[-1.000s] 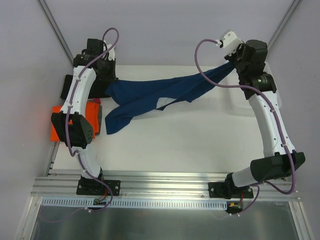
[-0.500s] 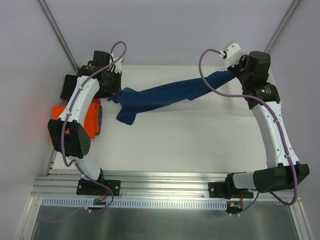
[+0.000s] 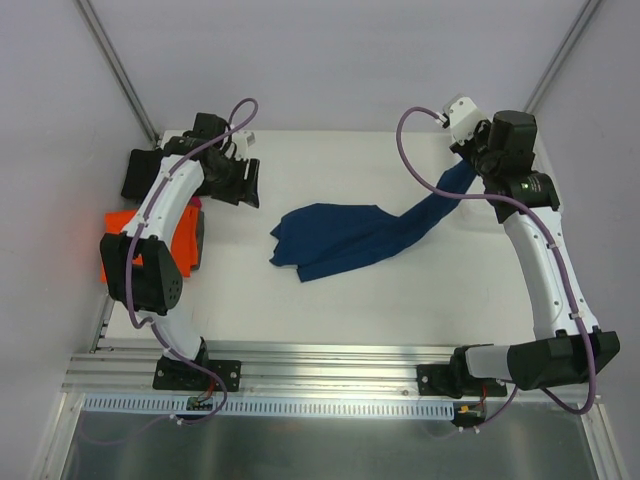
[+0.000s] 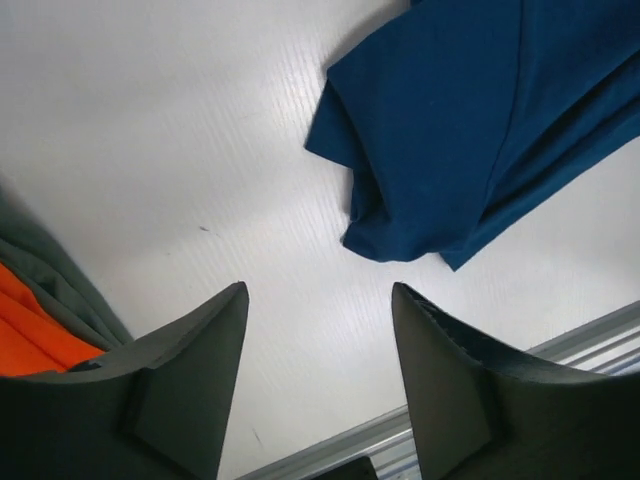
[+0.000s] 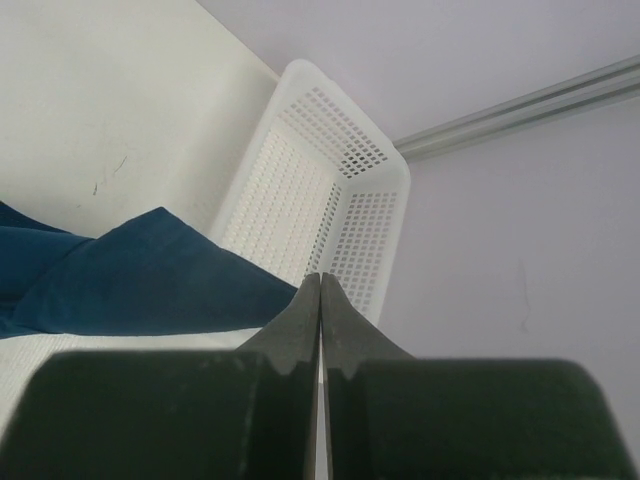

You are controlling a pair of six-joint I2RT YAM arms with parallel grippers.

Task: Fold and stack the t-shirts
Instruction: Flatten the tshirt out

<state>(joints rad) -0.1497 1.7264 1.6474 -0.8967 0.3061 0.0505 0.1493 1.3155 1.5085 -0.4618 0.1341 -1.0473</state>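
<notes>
We see the navy t-shirt (image 3: 340, 235) lying mostly on the white worktop (image 3: 400, 300), bunched into a loose fold near its middle. One end of it rises as a narrow band toward the far right corner. There the right tool (image 3: 468, 168) has its jaws pressed together on the cloth. In the right wrist view the two fingers (image 5: 300, 310) meet with no gap, the navy cloth (image 5: 150, 285) runs up to them, and the white lattice basket (image 5: 330, 190) stands just behind.

The left tool (image 3: 245, 182) hangs above the worktop at the far left with its jaws apart and nothing between them. From the left wrist view the tool (image 4: 318, 295) looks down on bare worktop, and the free end of the navy shirt (image 4: 450, 120) lies apart from it.

The orange t-shirt (image 3: 182, 240) sits at the left edge of the worktop, partly hidden by the left arm. The black t-shirt (image 3: 140, 172) lies beyond it, at the far left corner.
</notes>
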